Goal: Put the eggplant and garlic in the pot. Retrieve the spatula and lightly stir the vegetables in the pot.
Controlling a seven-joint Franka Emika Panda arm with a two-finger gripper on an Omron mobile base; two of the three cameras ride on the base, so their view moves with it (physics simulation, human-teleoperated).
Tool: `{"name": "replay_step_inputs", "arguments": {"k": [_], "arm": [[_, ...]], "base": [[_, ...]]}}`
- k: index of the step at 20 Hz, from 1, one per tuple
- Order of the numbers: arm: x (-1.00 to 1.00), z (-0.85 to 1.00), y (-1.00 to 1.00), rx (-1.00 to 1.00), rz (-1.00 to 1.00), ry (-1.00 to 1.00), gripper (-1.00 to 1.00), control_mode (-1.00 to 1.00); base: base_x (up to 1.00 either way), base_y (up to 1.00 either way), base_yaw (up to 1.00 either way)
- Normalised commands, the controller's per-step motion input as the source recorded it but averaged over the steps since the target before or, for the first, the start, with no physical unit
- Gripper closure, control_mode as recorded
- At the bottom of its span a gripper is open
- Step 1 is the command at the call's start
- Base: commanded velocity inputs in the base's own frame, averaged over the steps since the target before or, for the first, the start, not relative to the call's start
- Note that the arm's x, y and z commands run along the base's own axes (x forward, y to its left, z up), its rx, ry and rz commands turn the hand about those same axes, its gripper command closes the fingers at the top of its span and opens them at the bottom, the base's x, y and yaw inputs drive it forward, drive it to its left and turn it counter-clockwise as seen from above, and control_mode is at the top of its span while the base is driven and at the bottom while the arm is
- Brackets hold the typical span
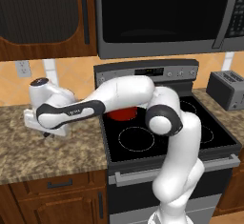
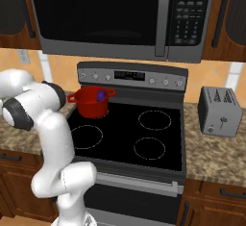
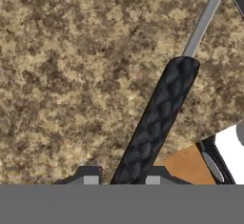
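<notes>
Gripper point(image 3: 119, 178): jaws closed around the spatula point(image 3: 159, 118) handle, low on the counter point(image 3: 62, 75), ready to lift.
Spatula: flat on the granite left of the stove point(image 1: 162, 137).
Pot point(image 2: 91, 102): on the back-left burner, eggplant point(image 2: 101, 95) inside, awaiting stirring.

The arm point(image 1: 177, 170) is built of fat, rounded glossy white shells, joined at dark charcoal rings such as the elbow joint point(image 1: 164, 119) well behind the pincer. Nearer the pincer, the forearm link carries a dark grey band point(image 1: 71, 111) along its side with faint small pale lettering too small to read, and the white wrist housing is capped by a round dark disc point(image 1: 40, 81). The pincer point(image 3: 119, 179) itself has two small dark fingertips point(image 3: 88, 174) with pale grey square pads.
</notes>
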Motion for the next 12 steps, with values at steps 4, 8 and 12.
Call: {"name": "replay_step_inputs", "arguments": {"k": [4,8,12], "arm": [[-0.29,0.67,-0.45,0.38,0.0,-0.11,1.0,-1.0],[-0.51,0.55,-0.63,0.33,-0.02,-0.13,1.0,-1.0],[-0.44,0.52,-0.59,0.42,-0.04,-0.11,1.0,-1.0]], "base": [[0.0,0.0,0.0],[0.0,0.0,0.0],[0.0,0.0,0.0]]}}
